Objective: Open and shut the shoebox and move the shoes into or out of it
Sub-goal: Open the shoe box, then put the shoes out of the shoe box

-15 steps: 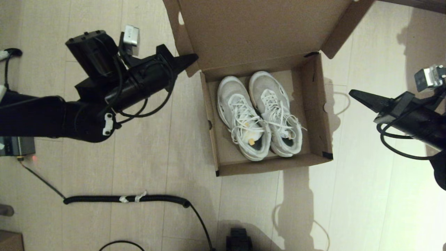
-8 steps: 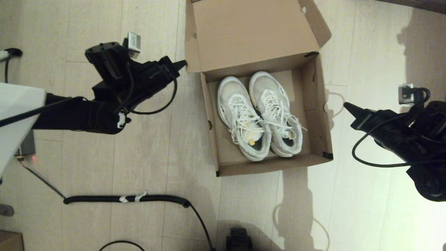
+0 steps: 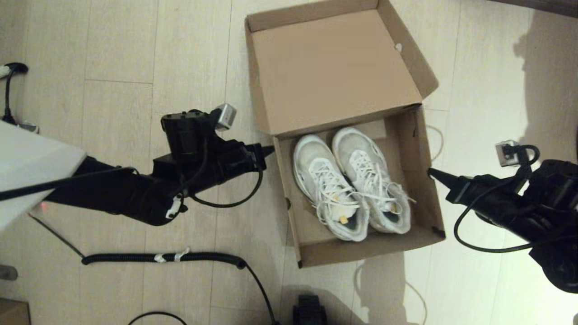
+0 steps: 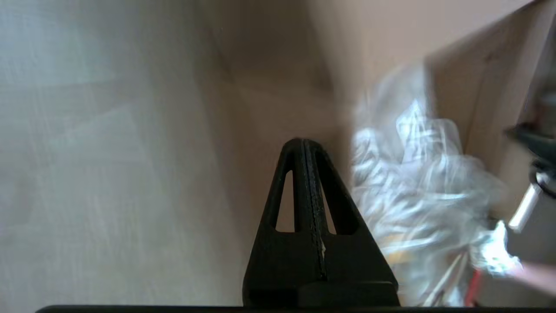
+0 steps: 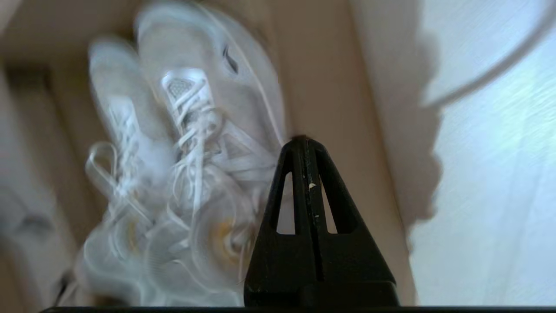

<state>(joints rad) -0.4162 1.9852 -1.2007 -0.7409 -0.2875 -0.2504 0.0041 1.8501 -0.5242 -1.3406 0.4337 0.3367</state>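
The shoebox (image 3: pixel 361 194) stands on the pale wooden floor (image 3: pixel 135 67), near the far edge of the head view and a little to the right of its middle. It is of plain brown cardboard, rectangular, and its long axis runs from left to right, turned slightly. The lid (image 3: pixel 334 67) is thrown back on its hinge at the far end and shows its smooth inner face.

Inside the box lie the shoes (image 3: pixel 352 180), side by side. They are white mesh sneakers with thick white soles and loose white laces. Their toes point to the hinge side and their heels to the near wall; a yellowish insole shows at the heels.

The left gripper (image 3: pixel 269 150) is just beside the left wall of the box, near the hinge corner, and its black pointed fingers are pressed together with nothing between them. The right gripper (image 3: pixel 431 172) is at the right wall, at about the middle of its length, and its fingers are also pressed together and hold nothing.

A black coiled cable (image 3: pixel 162 258) lies on the floor near the near edge.
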